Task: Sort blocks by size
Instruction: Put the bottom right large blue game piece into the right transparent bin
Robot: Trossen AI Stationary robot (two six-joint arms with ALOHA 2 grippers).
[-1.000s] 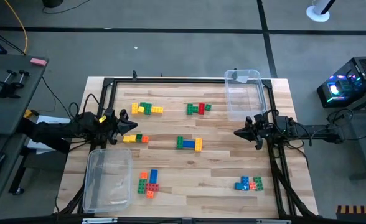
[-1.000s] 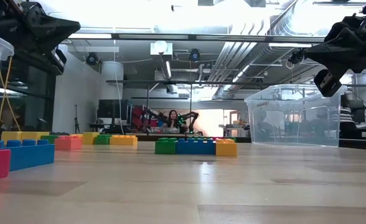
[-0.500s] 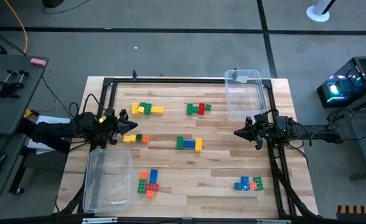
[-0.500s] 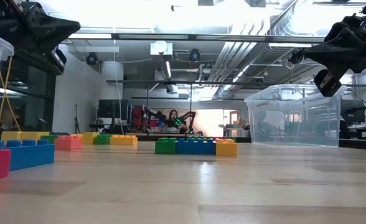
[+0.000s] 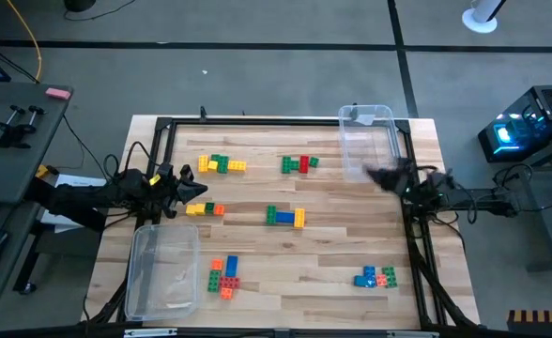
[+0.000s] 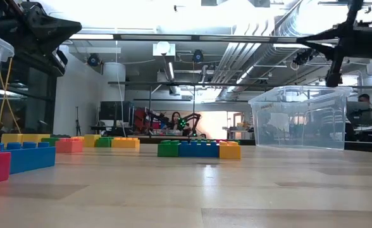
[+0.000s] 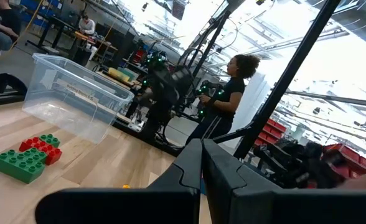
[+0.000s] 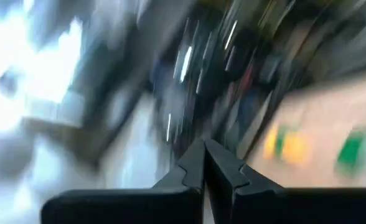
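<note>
The blocks lie on the wooden table in several small mixed-colour clusters: two at the far side [image 5: 222,165] [image 5: 299,164], two in the middle [image 5: 205,209] [image 5: 285,217], and two near the front [image 5: 224,276] [image 5: 375,277]. My left gripper [image 5: 203,192] hovers shut at the table's left, above the middle-left cluster; its wrist view shows the fingers [image 7: 201,163] closed with nothing between them. My right gripper [image 5: 370,175] is shut and raised at the table's right, beside the far clear bin; its fingers [image 8: 205,163] are closed on nothing.
One clear bin [image 5: 368,141] stands at the far right and another [image 5: 163,268] at the near left. A black frame [image 5: 257,121] runs around the table. A person [image 7: 228,99] stands beyond the table. Bare wood lies between the clusters.
My right gripper has risen, swung toward the table's far edge beside the far clear bin, and rolled about its own axis, staying shut. The blocks have not moved.
</note>
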